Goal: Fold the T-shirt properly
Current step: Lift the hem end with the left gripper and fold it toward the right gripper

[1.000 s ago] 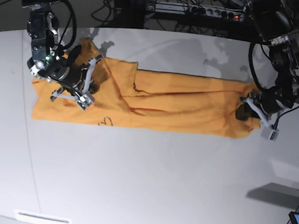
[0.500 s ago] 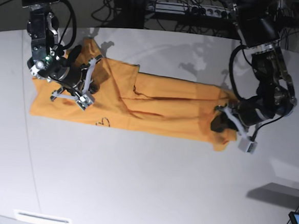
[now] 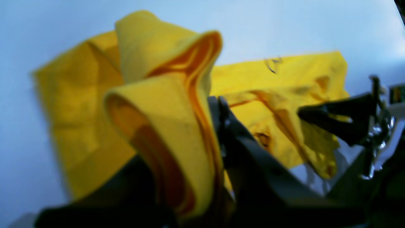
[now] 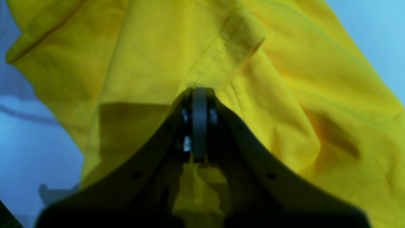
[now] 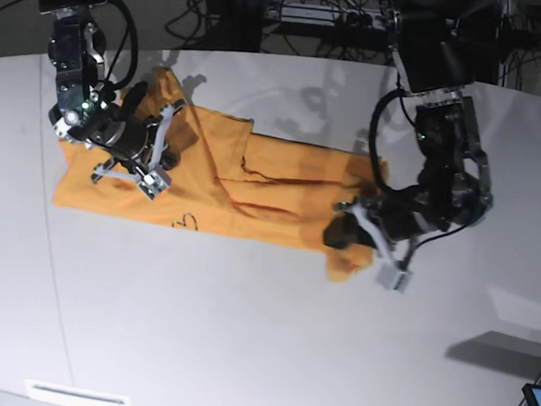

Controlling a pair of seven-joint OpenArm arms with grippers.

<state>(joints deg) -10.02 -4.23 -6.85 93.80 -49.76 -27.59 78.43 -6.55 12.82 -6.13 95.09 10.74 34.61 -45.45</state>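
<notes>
The T-shirt (image 5: 253, 188) lies on the white table (image 5: 242, 350), folded lengthwise into a long orange-yellow band running across the base view. A small dark heart-like mark (image 5: 187, 221) sits near the band's front edge, toward that view's left.

The left hand (image 5: 365, 242), on the right side of the base view, is clenched on one end of the T-shirt. That end is raised off the table and bunched beside the rest of the band. In the left wrist view, the gripped cloth (image 3: 164, 126) stands up in thick rolled layers between the dark fingers, with the flat part of the garment lying on the table beyond it.

The right hand (image 5: 135, 152), on the left side of the base view, rests on the opposite end of the T-shirt. In the right wrist view its fingers (image 4: 199, 126) are fully closed, tips together, with yellow cloth all around them; whether any fabric is pinched between the tips cannot be told.
</notes>
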